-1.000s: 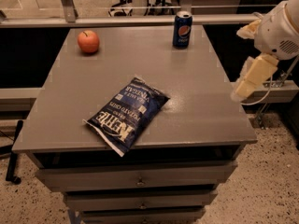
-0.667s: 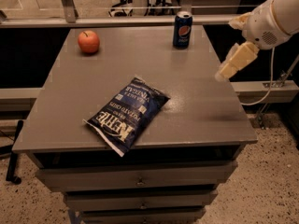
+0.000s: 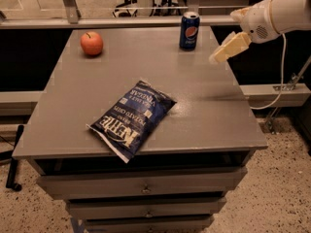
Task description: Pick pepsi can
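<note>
Grey drawer cabinet, flat top [image 3: 209, 115], seen from the front and above.

Pepsi can [image 3: 189, 30]: upright at the far edge of the top, right of centre. Dark blue, silver rim, round logo facing the camera. Nothing touches it.

Gripper [image 3: 219, 55]: cream-coloured, in the air over the right rear part of the top, to the right of the can and slightly nearer the camera. It is clearly apart from the can and angled down and to the left. Its fingers are spread. It holds nothing that can be seen.

Arm [image 3: 277, 12]: white, enters from the upper right corner (a pale cable [image 3: 282, 76] hangs below it, off the cabinet's right side).

Apple [image 3: 91, 43]: red, far left of the top, well apart from the can.

Kettle chip bag [image 3: 132, 117]: dark blue, lying flat and diagonal near the front, left of centre, one corner just past the front edge.

Drawers [image 3: 146, 186]: stacked under the top, with the uppermost gap dark.
</note>
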Tool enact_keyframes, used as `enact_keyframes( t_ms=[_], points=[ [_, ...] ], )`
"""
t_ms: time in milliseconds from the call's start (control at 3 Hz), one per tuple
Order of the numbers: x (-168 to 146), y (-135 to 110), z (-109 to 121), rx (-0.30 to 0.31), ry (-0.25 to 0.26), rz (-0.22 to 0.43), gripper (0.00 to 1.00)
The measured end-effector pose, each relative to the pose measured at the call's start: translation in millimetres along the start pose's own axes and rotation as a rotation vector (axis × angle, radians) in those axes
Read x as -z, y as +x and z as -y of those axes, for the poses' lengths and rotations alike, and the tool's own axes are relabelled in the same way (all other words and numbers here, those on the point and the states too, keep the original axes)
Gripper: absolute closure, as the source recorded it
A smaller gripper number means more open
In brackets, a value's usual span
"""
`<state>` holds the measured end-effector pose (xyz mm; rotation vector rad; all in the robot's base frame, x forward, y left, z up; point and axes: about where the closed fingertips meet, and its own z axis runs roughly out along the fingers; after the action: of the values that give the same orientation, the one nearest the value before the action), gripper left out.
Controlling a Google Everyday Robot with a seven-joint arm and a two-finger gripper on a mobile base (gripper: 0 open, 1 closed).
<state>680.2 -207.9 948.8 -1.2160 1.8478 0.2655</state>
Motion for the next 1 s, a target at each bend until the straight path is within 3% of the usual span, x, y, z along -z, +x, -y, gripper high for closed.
enact_keyframes(
  t_ms=[667, 1000],
  points=[
    [-12, 0, -1, 0.008, -0.022, 0.026, 0.0],
    [-54, 9, 26, -0.117, 0.013, 0.154, 0.0]
  ],
)
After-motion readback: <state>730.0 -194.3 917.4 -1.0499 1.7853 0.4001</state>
